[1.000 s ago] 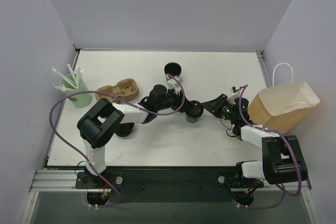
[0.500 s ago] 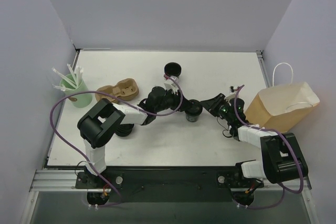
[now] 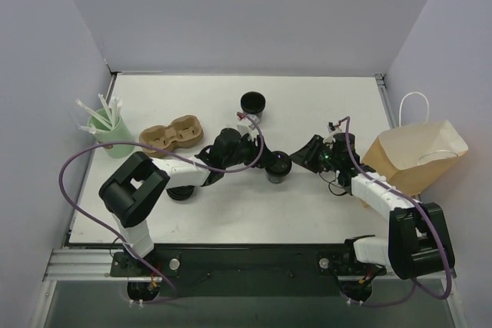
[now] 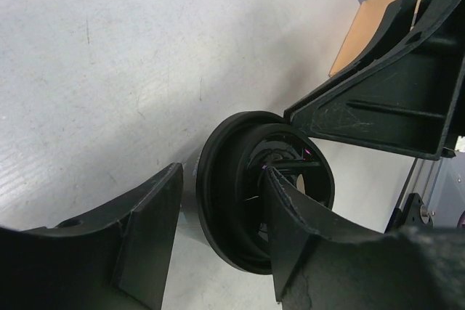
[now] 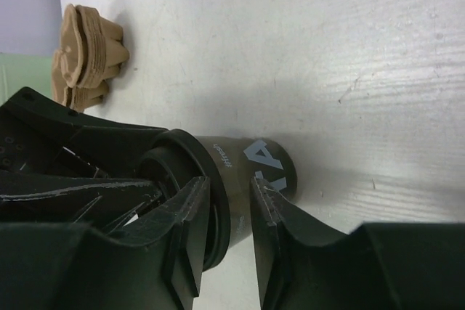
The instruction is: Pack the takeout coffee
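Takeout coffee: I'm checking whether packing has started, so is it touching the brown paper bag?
Apart. The top external view shows the takeout coffee on the table, with bare surface between it and the brown paper bag at the right edge.

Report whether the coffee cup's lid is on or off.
On: the black lid sits seated on the takeout coffee in both wrist views.

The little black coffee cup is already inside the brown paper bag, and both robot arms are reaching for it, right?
No, the takeout coffee is not in the brown paper bag. The top external view shows it out on the table, apart from the bag. The left arm and right arm are both reaching for it, as you said.
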Robot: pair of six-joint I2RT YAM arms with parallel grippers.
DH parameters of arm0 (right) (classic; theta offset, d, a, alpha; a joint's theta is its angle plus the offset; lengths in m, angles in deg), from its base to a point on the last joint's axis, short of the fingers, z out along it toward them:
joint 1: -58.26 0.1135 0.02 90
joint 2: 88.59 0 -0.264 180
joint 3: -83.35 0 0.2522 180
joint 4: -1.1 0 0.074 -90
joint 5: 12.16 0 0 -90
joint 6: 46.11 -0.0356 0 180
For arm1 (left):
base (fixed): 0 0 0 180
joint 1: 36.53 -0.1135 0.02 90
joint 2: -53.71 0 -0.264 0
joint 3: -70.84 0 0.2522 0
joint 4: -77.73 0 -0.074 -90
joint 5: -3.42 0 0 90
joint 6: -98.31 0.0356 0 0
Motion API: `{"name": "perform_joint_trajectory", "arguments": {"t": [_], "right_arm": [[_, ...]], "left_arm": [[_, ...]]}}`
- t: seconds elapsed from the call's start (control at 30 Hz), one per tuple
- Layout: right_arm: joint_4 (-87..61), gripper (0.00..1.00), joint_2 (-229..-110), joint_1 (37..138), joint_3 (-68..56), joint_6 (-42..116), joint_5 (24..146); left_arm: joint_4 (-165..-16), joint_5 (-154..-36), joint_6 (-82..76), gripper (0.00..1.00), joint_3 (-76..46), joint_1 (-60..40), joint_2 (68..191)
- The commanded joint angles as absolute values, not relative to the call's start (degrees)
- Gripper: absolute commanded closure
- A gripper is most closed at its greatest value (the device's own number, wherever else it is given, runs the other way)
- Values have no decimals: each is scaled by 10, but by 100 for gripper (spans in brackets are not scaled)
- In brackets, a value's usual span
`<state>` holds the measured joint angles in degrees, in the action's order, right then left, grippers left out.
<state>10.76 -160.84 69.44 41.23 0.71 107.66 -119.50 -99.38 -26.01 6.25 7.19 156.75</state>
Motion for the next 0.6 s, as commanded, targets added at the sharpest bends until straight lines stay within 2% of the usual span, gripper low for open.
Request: {"name": "perform_joint_trajectory", "arguments": {"t": [0.0, 0.33, 0.4, 0.47, 0.5, 0.57], "right_arm": [[-11, 69, -1585, 685, 368, 53, 1100], [-124, 55, -1543, 684, 298, 119, 1073], [-148, 52, -1537, 684, 285, 136, 1071], [-166, 50, -1527, 684, 278, 145, 1067], [-171, 41, -1521, 685, 277, 154, 1060], [-193, 33, -1503, 688, 270, 166, 1047]], "left_arm": [[-920, -996, -204, 41, 73, 71, 1587], [-843, -1029, -198, 32, -15, 71, 1518], [-835, -1033, -196, 29, -36, 71, 1507], [-818, -1032, -193, 20, -51, 71, 1501], [-810, -1032, -192, 19, -64, 71, 1499], [-796, -1029, -188, 16, -72, 69, 1489]]}}
